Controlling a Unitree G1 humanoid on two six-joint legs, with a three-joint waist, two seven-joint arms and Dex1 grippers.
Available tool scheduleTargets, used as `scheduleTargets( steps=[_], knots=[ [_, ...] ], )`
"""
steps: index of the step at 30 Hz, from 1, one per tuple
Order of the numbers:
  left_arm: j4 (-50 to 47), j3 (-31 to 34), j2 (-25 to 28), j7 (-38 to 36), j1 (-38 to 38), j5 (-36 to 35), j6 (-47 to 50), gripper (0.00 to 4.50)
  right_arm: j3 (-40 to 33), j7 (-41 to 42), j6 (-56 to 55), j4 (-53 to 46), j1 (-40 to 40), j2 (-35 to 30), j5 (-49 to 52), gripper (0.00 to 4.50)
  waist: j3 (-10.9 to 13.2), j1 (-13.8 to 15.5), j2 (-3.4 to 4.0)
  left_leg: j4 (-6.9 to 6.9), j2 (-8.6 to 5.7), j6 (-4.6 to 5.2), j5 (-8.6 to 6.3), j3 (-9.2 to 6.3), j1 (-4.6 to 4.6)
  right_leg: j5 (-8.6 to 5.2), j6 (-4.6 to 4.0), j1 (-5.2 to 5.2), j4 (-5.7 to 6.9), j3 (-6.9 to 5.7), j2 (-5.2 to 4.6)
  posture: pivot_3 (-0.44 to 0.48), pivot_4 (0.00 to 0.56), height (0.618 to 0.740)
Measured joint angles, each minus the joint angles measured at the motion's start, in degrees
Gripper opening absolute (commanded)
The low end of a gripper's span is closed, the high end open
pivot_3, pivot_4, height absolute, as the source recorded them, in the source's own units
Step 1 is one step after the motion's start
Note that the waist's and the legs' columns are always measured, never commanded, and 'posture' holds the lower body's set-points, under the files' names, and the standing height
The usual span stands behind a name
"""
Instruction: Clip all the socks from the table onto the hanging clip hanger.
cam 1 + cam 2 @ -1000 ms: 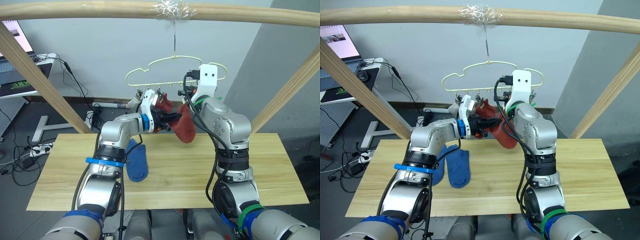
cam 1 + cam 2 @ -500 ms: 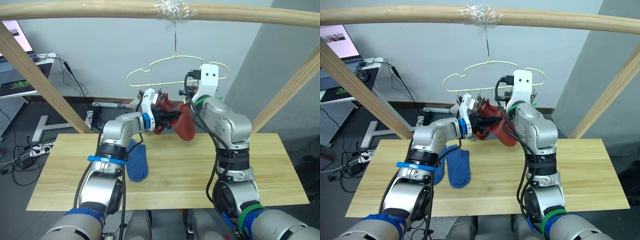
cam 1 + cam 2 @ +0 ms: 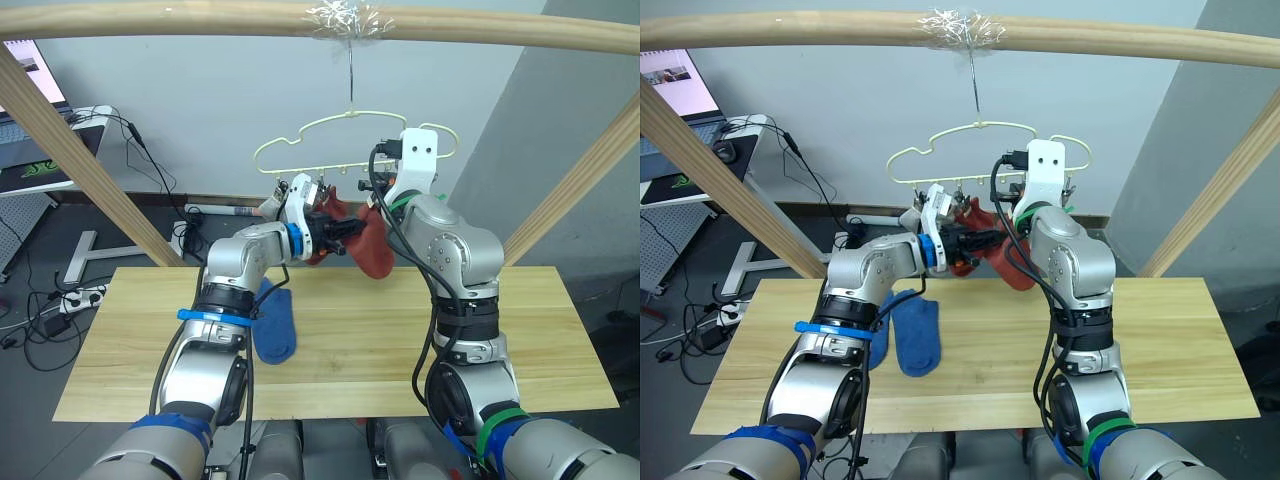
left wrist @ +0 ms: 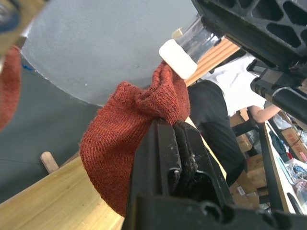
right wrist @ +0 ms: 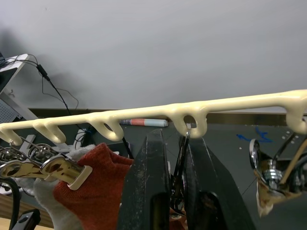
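Socks: a rust-red one (image 3: pixel 372 248) hung in the air below the hanger (image 3: pixel 345 135), above the counter's (image 3: pixel 520 330) far edge, with its top bunched and pinched between the clenched fingers of the left claw (image 4: pixel 169 125). A second red sock (image 5: pixel 93 184) sat at a clip (image 5: pixel 60 167) toward the 9 o'clock end of the hanger's row. Two blue socks lay flat on the counter at about 8 o'clock from the held sock, one (image 3: pixel 917 335) overlapping the other (image 3: pixel 880 340). The hanger hung by its hook from a wooden pole (image 3: pixel 150 20) crossing at 12 o'clock. The right claw (image 5: pixel 171 158) was raised just under the hanger's bar, its two fingers closed on a dark metal clip (image 5: pixel 181 160) dangling from one loop of the bar; another clip (image 5: pixel 268 175) hung just beside it toward 3 o'clock. Both claws met close together beneath the middle of the hanger, with the held sock between them.
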Motion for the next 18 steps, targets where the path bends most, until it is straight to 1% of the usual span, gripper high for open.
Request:
scheduleTargets(
  steps=[6,12,18],
  knots=[
    [0.5,2.1,-1.8,0.8,-1.3,-1.9,0.9,0.01,-0.1,-0.1,0.0,-0.5,0.0,0.0,0.0,0.02,0.0,0.0,0.00,0.00,0.00,0.00,0.00,0.00,0.00,0.00,0.00,0.00,0.00,-0.01,0.00,0.014,0.173,0.740],
    [2.0,3.6,-2.2,1.8,-2.6,-3.0,1.0,0.01,-0.3,0.0,-0.1,-0.8,0.0,0.0,0.0,0.02,0.0,0.0,0.00,0.00,0.00,0.00,0.00,0.00,0.00,0.00,0.00,0.00,0.00,0.00,0.00,0.019,0.172,0.740],
    [2.5,3.8,-2.2,1.8,-2.7,-2.9,0.9,0.01,-0.3,0.0,-0.1,-0.8,0.0,0.0,0.0,0.02,0.0,0.0,0.00,0.00,0.00,0.00,0.00,0.00,0.00,0.00,0.00,0.00,-0.01,-0.01,0.00,0.019,0.175,0.740]
  ],
)
